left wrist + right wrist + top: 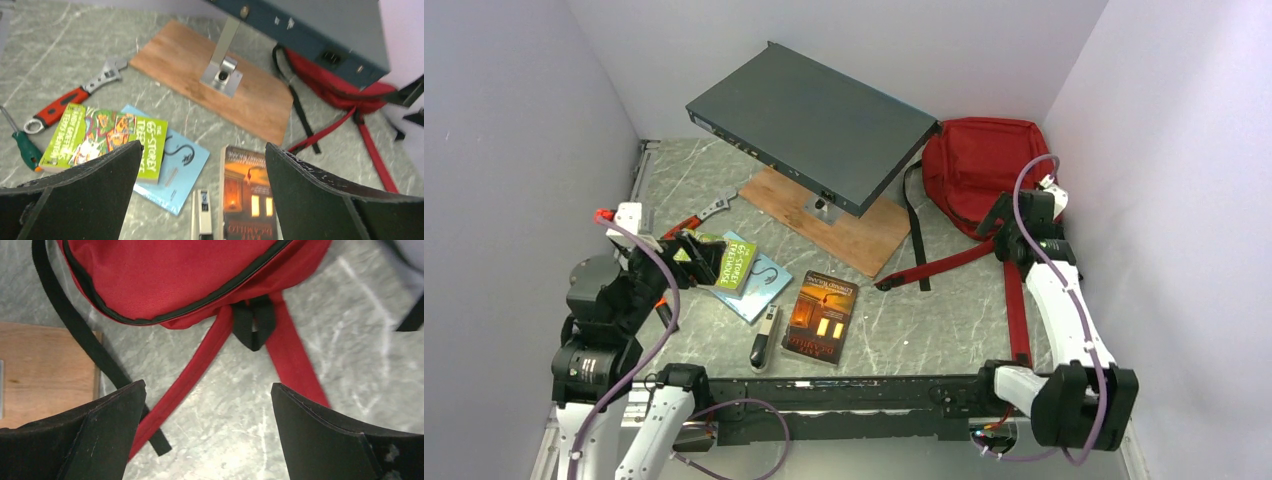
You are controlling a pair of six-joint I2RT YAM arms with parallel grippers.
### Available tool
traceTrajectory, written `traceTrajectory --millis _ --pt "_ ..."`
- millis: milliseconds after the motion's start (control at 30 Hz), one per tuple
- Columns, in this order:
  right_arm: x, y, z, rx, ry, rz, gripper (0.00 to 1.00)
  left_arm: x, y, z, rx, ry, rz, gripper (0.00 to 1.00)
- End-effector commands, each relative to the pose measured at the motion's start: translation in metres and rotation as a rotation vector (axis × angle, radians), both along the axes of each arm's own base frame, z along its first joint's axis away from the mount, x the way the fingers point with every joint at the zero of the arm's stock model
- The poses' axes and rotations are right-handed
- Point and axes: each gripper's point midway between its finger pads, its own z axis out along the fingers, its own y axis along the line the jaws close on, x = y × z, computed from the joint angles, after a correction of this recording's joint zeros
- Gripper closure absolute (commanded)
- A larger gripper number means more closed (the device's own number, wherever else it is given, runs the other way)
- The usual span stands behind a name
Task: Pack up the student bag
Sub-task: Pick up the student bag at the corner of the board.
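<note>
Since the student bag [979,165] looks zipped, right tool [207,385] hangs jaws apart over its straps [195,365], probably to open it; left tool [202,144], likewise apart, faces green book [105,137].

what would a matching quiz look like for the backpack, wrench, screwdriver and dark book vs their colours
Things:
1 student bag
2 wrench
3 screwdriver
4 dark book

Looks:
a green handle
b orange lit windows on the cover
c red fabric, black zipper line
d red handle, bare metal head

Pairs: 1-c, 2-d, 3-a, 4-b
</note>
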Motion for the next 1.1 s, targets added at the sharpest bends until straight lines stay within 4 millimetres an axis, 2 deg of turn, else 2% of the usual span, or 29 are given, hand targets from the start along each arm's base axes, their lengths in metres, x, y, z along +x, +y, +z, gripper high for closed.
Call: traceTrajectory --millis 0,133,233,367,433,567,667,767,833,867,933,967,1033,1067 --pt "0.044 0.016 0.009 0.159 -0.148 0.031 0.0 -0.003 -0.003 -0.025 0.112 0.078 -0.069 0.01" --pt "0.065 -0.005 -0.011 0.267 -0.128 -0.068 0.0 0.0 0.013 -0.036 0.183 0.123 0.003 0.01" --pt "0.076 -0.018 -0.022 0.375 -0.163 -0.145 0.0 0.002 0.003 -0.039 0.145 0.06 -0.039 0.01" --pt "0.086 -0.031 -0.034 0.499 -0.232 -0.191 0.0 0.002 -0.008 -0.055 0.09 0.062 -0.081 0.01" --pt "0.094 -0.034 -0.032 0.513 -0.271 -0.165 0.0 0.001 -0.015 -0.065 0.064 0.072 -0.112 0.01" --pt "0.107 -0.034 -0.039 0.525 -0.266 -0.132 0.0 0.001 -0.022 -0.084 0.057 0.101 -0.151 0.01" --pt "0.12 -0.039 -0.048 0.54 -0.239 -0.149 0.05 -0.001 -0.023 -0.085 0.063 0.102 -0.154 0.01" --pt "0.128 -0.039 -0.061 0.569 -0.213 -0.157 0.19 0.002 -0.027 -0.092 0.061 0.118 -0.173 0.01" --pt "0.133 -0.036 -0.066 0.559 -0.211 -0.11 0.38 0.002 -0.031 -0.095 0.066 0.129 -0.195 0.01" --pt "0.134 -0.037 -0.069 0.54 -0.204 -0.088 0.52 0.002 -0.034 -0.095 0.068 0.123 -0.213 0.01" --pt "0.129 -0.042 -0.079 0.494 -0.155 -0.094 0.94 -0.001 -0.041 -0.091 0.068 0.096 -0.258 0.01" --pt "0.124 -0.045 -0.082 0.473 -0.129 -0.105 1.0 -0.002 -0.043 -0.09 0.065 0.083 -0.274 0.01" --pt "0.112 -0.048 -0.079 0.402 -0.102 -0.112 1.0 -0.003 -0.042 -0.088 0.064 0.068 -0.271 0.01" --pt "0.105 -0.048 -0.065 0.354 -0.112 -0.113 1.0 -0.003 -0.04 -0.087 0.065 0.065 -0.254 0.01"
